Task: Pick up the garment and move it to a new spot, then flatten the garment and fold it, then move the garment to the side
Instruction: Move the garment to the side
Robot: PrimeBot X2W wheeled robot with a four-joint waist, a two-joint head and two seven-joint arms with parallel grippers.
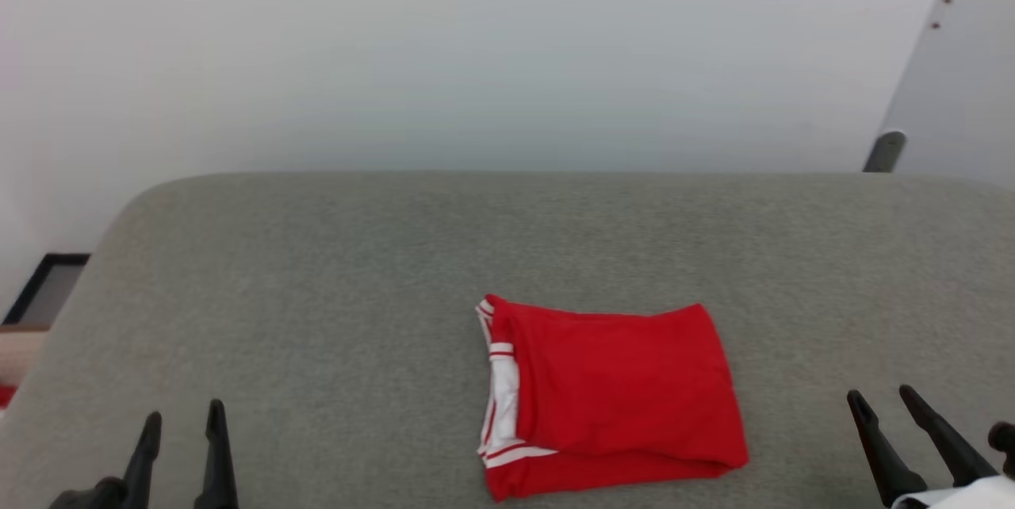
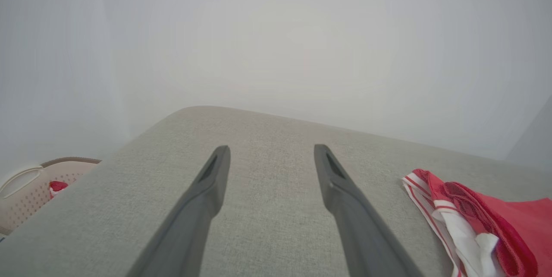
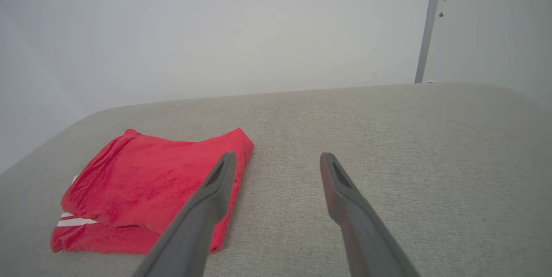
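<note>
- Left gripper (image 1: 182,414): jaws spread, holding nothing, over the near left of the grey upholstered surface (image 1: 317,255), well apart from the garment.
- Garment (image 1: 610,390): folded flat, right of centre, white-trimmed edge facing left, long axis roughly left-right.
- Right gripper (image 1: 880,394): jaws spread, holding nothing. It is the nearer gripper, and the garment lies to its left.

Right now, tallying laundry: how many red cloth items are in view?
2. The bright red fabric garment with white trim lies folded on the grey padded surface; a small red cloth shows in the beige perforated basket beside it. The basket may hide more.
</note>
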